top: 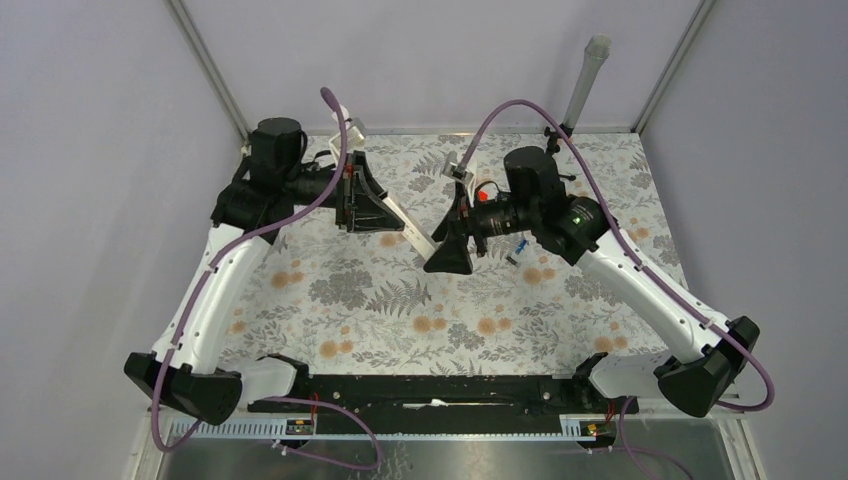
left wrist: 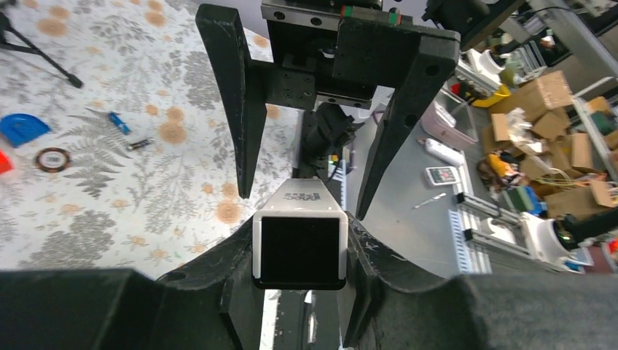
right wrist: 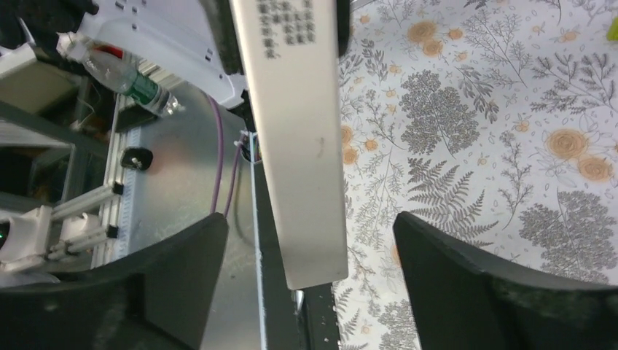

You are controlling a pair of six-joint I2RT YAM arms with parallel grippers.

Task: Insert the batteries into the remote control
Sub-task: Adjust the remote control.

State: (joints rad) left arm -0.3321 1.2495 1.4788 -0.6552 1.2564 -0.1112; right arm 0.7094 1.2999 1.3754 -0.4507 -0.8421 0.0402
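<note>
The remote control [left wrist: 299, 250], a slim white bar with one dark end, is held in the air by that dark end, with my left gripper [left wrist: 299, 240] shut on it. In the top view the remote control [top: 412, 228] slants from the left gripper [top: 372, 208] toward the right gripper [top: 447, 250]. My right gripper [right wrist: 310, 219] is open, its fingers [right wrist: 466, 284] standing wide on either side of the bar's free end [right wrist: 302, 160] without touching it. Two batteries [left wrist: 119, 122] lie loose on the floral mat, one blue and one darker [left wrist: 140, 144].
A blue half-round piece [left wrist: 22, 127], a red block [left wrist: 3, 160] and a small ring [left wrist: 53, 158] lie near the batteries. The floral mat [top: 400, 310] covers the table. A black rail [top: 430, 390] runs along the near edge between the arm bases.
</note>
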